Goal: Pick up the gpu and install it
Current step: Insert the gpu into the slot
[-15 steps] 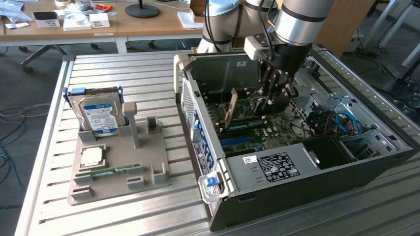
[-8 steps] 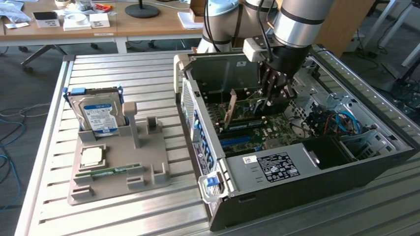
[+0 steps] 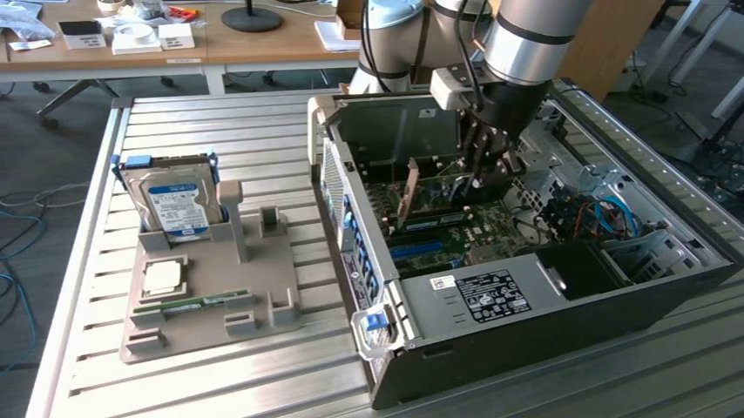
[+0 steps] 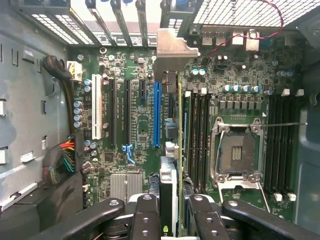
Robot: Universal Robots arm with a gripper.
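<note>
The gpu (image 3: 433,190) stands on edge inside the open computer case (image 3: 651,287), low over the motherboard (image 4: 135,125). My gripper (image 3: 486,178) reaches down into the case from above and is shut on the card's upper edge. In the wrist view the gpu (image 4: 169,172) runs edge-on from between the black fingers (image 4: 147,212) of my gripper (image 4: 172,210) to its silver bracket (image 4: 172,47) at the case's rear slots. It lies just beside the blue expansion slot (image 4: 157,115). I cannot tell whether it is seated in a slot.
On the exterior view's left a grey holder (image 3: 261,287) carries a hard drive (image 3: 174,205), a processor chip (image 3: 163,277) and a green memory stick (image 3: 192,304). The case walls, drive cage and cables (image 3: 605,218) close in around the arm. An empty processor socket (image 4: 235,150) sits beside the card.
</note>
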